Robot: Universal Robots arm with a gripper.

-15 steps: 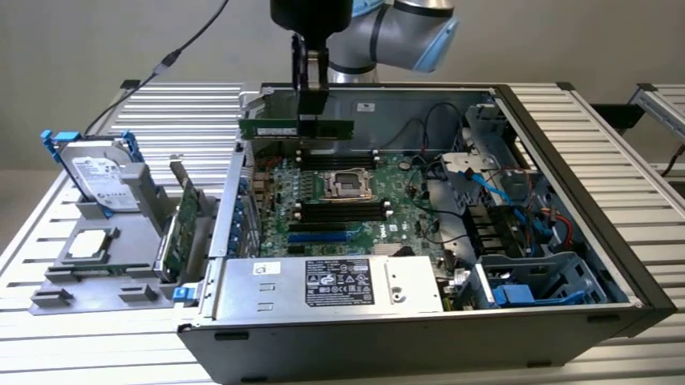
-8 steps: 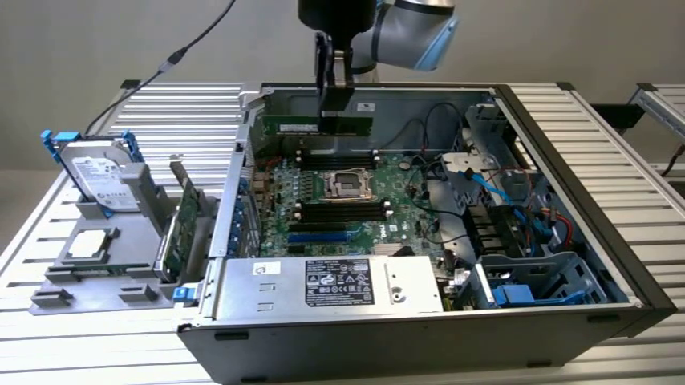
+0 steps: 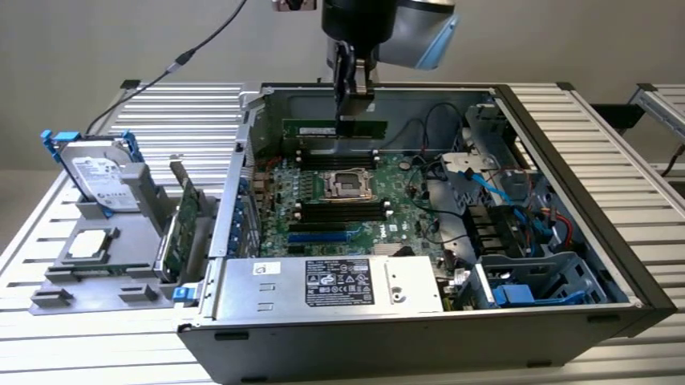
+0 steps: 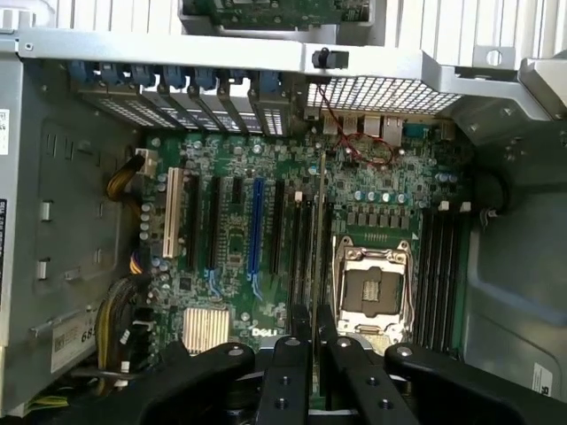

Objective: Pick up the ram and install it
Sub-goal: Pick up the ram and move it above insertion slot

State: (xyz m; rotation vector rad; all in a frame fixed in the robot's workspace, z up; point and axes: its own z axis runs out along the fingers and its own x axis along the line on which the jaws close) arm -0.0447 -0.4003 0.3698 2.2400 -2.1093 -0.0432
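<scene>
Gripper (image 3: 352, 108): hangs down from the arm into the open computer case (image 3: 428, 353), fingers closed on the top edge of the ram (image 3: 316, 128).
Grip point: a little toward the exterior view's right of the stick's middle.
Ram: held level, long edge parallel to the motherboard (image 3: 281, 200), raised clear of it and not seated in any slot.
Ram, wrist view: seen edge-on as a thin line (image 4: 319, 239) running out from between the fingers, in line with the memory slots (image 4: 299, 252) on the expansion-slot side of the CPU socket (image 4: 372, 288).
Which bank it hangs over: cannot tell from the exterior view.
CPU socket: open, between two banks of black memory slots.
Power supply (image 3: 332, 281): at the near end of the case.
Outside the case: hard drive (image 3: 99, 175) and expansion card (image 3: 185, 220), both upright in a grey fixture (image 3: 75, 277) toward the exterior view's left.
Table (image 3: 610, 144): slatted metal, with the case on it.
</scene>
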